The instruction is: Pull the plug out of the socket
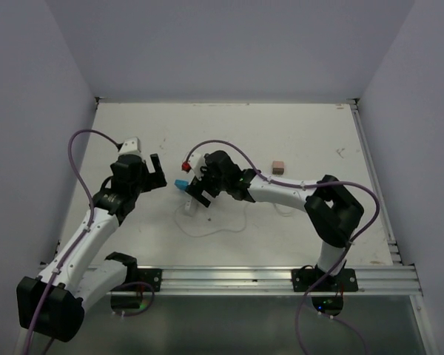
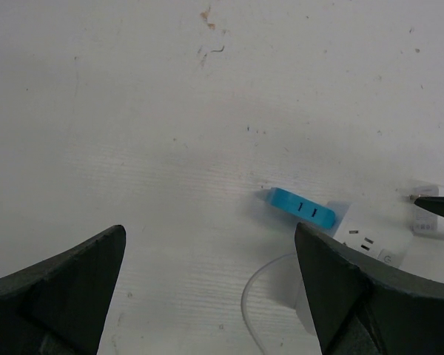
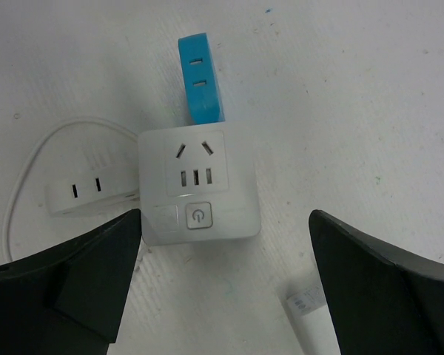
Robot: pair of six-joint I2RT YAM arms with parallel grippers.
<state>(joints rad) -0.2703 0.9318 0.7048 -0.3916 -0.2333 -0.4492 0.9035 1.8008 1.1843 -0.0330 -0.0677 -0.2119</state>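
Left pincer (image 2: 209, 244) and right pincer (image 3: 226, 229) gape empty; unbraced, the white socket cube (image 3: 198, 185) may drag along with the blue plug (image 3: 200, 78).

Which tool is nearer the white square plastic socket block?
Right. The right tool hovers over the white square plastic socket block; the left tool stands off to its left.

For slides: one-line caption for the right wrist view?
Open right gripper poised over white socket cube, blue plug on its far side, white corded adapter beside it.
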